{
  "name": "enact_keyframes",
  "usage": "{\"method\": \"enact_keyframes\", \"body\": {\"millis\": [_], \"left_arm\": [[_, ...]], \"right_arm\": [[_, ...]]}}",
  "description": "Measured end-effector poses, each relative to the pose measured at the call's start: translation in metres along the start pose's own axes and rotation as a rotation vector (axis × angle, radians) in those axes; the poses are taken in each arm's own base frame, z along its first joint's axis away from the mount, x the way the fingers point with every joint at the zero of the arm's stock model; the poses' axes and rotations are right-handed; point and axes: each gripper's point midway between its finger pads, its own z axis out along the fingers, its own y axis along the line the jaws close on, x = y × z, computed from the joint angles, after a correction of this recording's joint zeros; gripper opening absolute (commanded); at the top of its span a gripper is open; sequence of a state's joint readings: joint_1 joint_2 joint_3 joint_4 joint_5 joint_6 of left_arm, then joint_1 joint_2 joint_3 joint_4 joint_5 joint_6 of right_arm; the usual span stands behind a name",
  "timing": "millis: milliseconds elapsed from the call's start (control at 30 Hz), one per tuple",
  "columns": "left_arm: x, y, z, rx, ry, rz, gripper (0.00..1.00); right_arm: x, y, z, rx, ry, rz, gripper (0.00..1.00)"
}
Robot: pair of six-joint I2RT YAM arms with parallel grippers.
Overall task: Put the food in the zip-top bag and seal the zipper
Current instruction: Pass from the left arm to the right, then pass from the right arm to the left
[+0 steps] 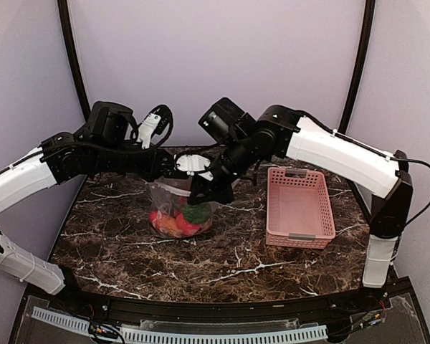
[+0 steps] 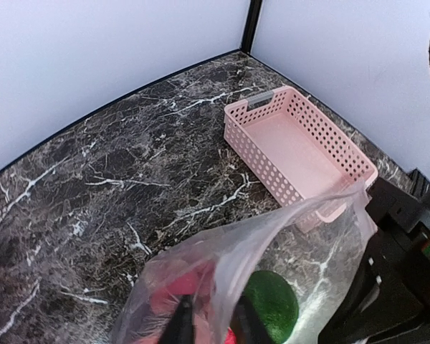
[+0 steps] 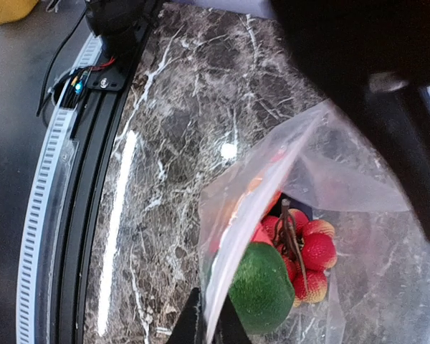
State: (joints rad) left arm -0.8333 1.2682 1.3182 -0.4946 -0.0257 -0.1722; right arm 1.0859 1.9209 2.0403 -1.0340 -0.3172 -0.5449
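**Q:** Which parts do the wrist views crop?
**A:** Left wrist view: the left gripper (image 2: 211,326) is cut off at 6 o'clock, so its hold on the zip-top bag (image 2: 272,236) cannot be judged. Right wrist view: the bag runs off between 3 and 6 o'clock, and a dark unfocused mass (image 3: 358,64) fills 1 o'clock.
**Q:** And overhead?
**A:** The food (image 1: 175,221) is an indistinct coloured blur.

Clear zip-top bag (image 1: 165,195) containing red, orange and green food (image 1: 179,222); pink slotted basket (image 1: 299,208); black, white-veined marble-patterned tabletop (image 1: 129,251).
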Motion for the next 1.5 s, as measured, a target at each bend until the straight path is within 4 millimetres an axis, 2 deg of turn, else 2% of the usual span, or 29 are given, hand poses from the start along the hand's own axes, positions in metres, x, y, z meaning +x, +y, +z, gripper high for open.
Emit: {"method": "enact_keyframes", "body": {"millis": [33, 167, 233, 300, 400, 467, 533, 667, 767, 1067, 1500], "left_arm": [[-0.002, 0.001, -0.002, -0.006, -0.008, 0.002, 0.5], [-0.01, 0.008, -0.021, -0.036, -0.088, 0.002, 0.74], [-0.01, 0.013, -0.04, -0.049, -0.164, -0.003, 0.8], [-0.004, 0.016, -0.059, -0.049, -0.244, -0.005, 0.81], [0.01, 0.02, -0.082, -0.033, -0.35, -0.009, 0.79], [0.021, 0.019, -0.087, -0.01, -0.398, -0.003, 0.75], [0.033, 0.017, -0.08, 0.014, -0.405, 0.008, 0.73], [0.065, 0.008, -0.055, 0.078, -0.361, 0.043, 0.71], [0.076, 0.004, -0.046, 0.109, -0.361, 0.063, 0.7], [0.062, -0.002, -0.03, 0.126, -0.441, 0.129, 0.61], [0.055, -0.016, -0.01, 0.177, -0.473, 0.234, 0.31]], "right_arm": [[-0.005, -0.002, -0.003, 0.011, -0.014, -0.003, 0.0], [-0.011, -0.007, -0.013, 0.053, -0.036, -0.022, 0.0], [-0.009, -0.007, -0.018, 0.075, -0.045, -0.037, 0.0], [-0.003, -0.007, -0.025, 0.095, -0.046, -0.045, 0.0], [0.001, -0.005, -0.037, 0.109, -0.061, -0.045, 0.0], [0.003, -0.008, -0.044, 0.116, -0.084, -0.04, 0.0], [0.005, -0.011, -0.051, 0.12, -0.1, -0.03, 0.0], [0.007, -0.016, -0.056, 0.122, -0.123, -0.019, 0.0], [0.01, -0.016, -0.054, 0.113, -0.126, -0.01, 0.0], [0.01, -0.013, -0.054, 0.099, -0.135, -0.01, 0.0], [0.01, -0.013, -0.054, 0.102, -0.134, -0.01, 0.0]]}}
